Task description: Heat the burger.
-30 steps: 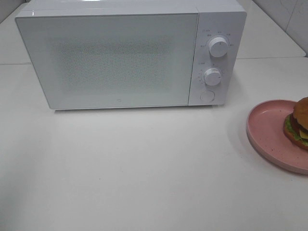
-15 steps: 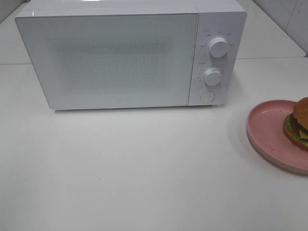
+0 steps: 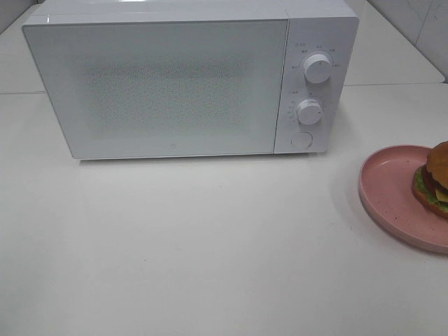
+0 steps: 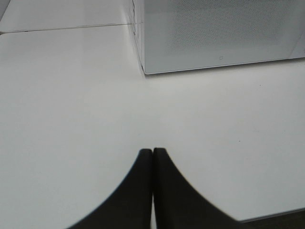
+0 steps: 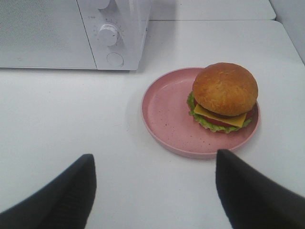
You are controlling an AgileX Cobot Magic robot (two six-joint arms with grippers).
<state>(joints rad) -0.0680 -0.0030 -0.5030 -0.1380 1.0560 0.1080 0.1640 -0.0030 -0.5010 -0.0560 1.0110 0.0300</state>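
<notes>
The burger point(image 5: 224, 95) stands upright, bun uppermost, on the pink plate point(image 5: 167, 114); the right end effector point(image 5: 155, 179) gapes wide, the left end effector point(image 4: 153, 157) is pressed together.

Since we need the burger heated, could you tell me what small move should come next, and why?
Probably open the microwave first: its door is shut, and the burger sits on the pink plate beside it. The left gripper is shut and empty near the door's corner; the open right gripper faces the plate.
</notes>
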